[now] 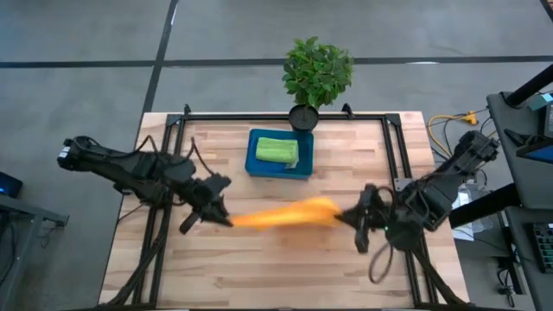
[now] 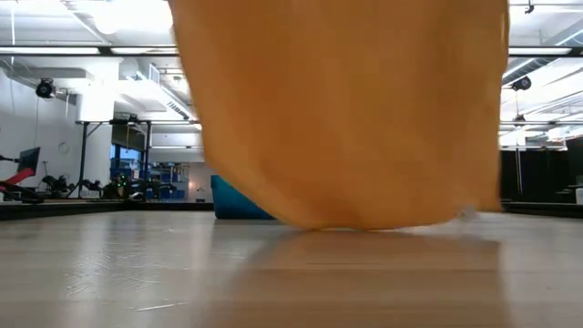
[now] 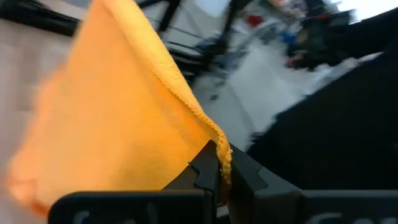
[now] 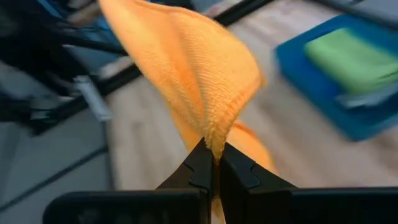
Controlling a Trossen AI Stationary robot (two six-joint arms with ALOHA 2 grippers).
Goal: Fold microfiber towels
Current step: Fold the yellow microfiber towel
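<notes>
An orange microfiber towel (image 1: pixel 281 214) is stretched between my two grippers over the middle of the table. My left gripper (image 1: pixel 226 220) is shut on its left end and my right gripper (image 1: pixel 339 216) on its right end. In the low view the towel (image 2: pixel 346 109) hangs as a broad sheet, its lower edge (image 2: pixel 364 226) close to the wooden table top; whether it touches I cannot tell. A folded lime green towel (image 1: pixel 276 151) lies in the blue tray (image 1: pixel 255 164) at the far middle. My left gripper pinches the towel's hemmed edge (image 3: pixel 222 144) between its two fingers, at a corner. The fingers come nearly level from the table's left. The cloth spreads away from them, held up off the table at this end. My right gripper pinches a bunched fold of the towel's edge (image 4: pixel 216 138) between its two fingers. The fingers slant down from the table's right. The cloth rises and fans out from the fingertips, lifted at this end.
A potted plant (image 1: pixel 317 73) stands at the table's far edge behind the tray. Black frame rails (image 1: pixel 393 142) run along the table's left, right and far sides. Bare wood lies in front of the towel toward the near edge.
</notes>
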